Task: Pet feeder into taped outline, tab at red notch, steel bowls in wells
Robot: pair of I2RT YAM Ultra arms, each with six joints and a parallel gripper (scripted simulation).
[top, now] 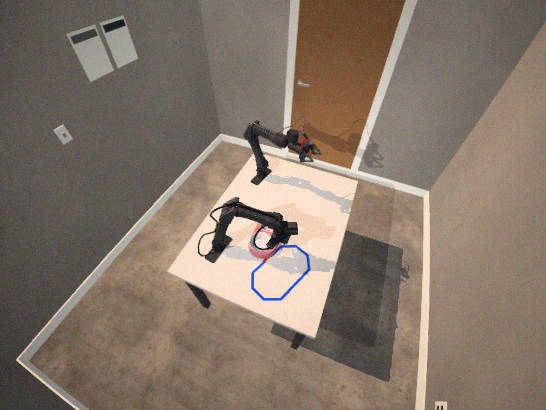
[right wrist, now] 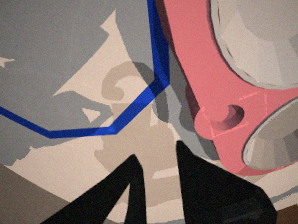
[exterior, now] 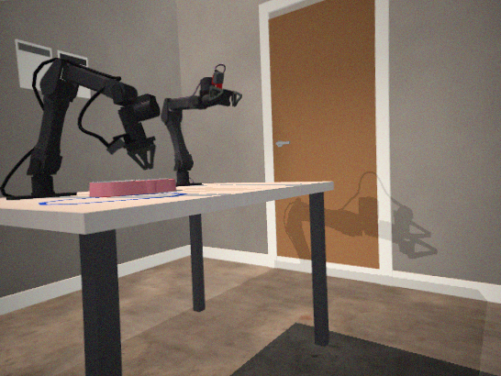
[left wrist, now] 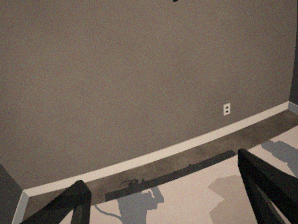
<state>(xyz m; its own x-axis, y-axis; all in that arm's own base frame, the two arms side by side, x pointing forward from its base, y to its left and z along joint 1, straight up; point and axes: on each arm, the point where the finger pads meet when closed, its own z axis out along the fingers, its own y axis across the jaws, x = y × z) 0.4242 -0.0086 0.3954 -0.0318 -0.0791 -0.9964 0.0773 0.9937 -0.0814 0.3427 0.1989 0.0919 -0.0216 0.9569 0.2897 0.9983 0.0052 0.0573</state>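
Note:
In the right wrist view the feeder point(right wrist: 206, 63) holds two steel bowls point(right wrist: 260, 16) point(right wrist: 274, 137), and a tab with a hole point(right wrist: 229, 117) points toward my fingers. My right gripper point(right wrist: 158, 154) point(exterior: 144, 160) hovers above the feeder's edge, fingers nearly together and empty. My left gripper point(top: 310, 151) point(exterior: 235, 97) is raised high near the door, open and empty point(left wrist: 166, 216).
The brown door point(top: 340, 75) and walls stand behind the far table edge. The right arm's base point(top: 216, 250) stands at the table's left side, the left arm's base point(top: 260, 176) at the far corner. A dark shadow lies beside the table.

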